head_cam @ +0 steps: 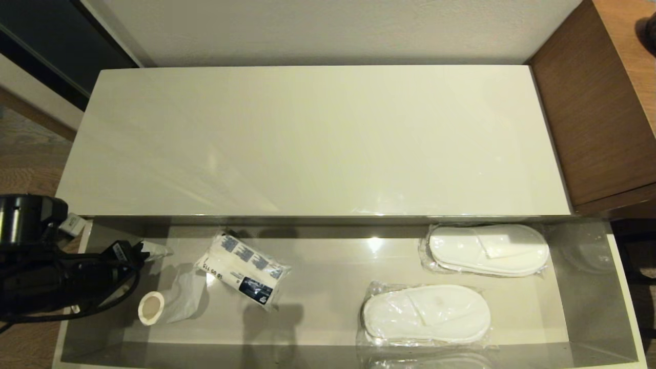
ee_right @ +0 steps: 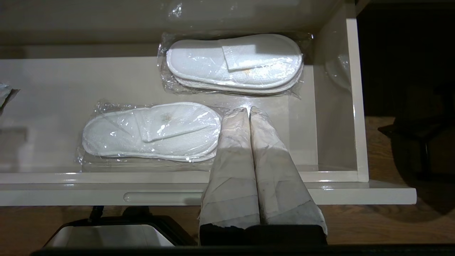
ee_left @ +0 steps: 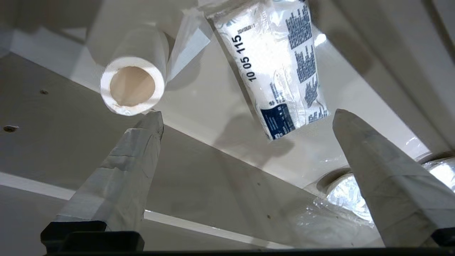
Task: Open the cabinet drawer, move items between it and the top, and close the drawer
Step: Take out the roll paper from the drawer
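Note:
The cabinet drawer (head_cam: pixel 622 287) stands pulled out below the bare glossy top (head_cam: pixel 318 138). At its left end a toilet-paper roll (head_cam: pixel 151 307) lies on its side with a loose tail. Two packs of white slippers in clear plastic lie to the right, one at the back (head_cam: pixel 487 249) and one nearer (head_cam: pixel 425 313). My left gripper (ee_left: pixel 247 113) hangs open over the drawer's left end, holding nothing, with one fingertip (ee_left: pixel 153 119) just short of the roll (ee_left: pixel 145 42). My right gripper (ee_right: pixel 249 110) is shut and empty, held before the drawer's front edge (ee_right: pixel 177 177) near the closer slippers (ee_right: pixel 153 131).
A white packet with blue printing (head_cam: pixel 243 271) lies between the roll and the slippers. A brown wood desk (head_cam: pixel 589 113) adjoins the cabinet on the right, and a wall runs behind it. Wood floor (head_cam: pixel 25 164) shows on the left.

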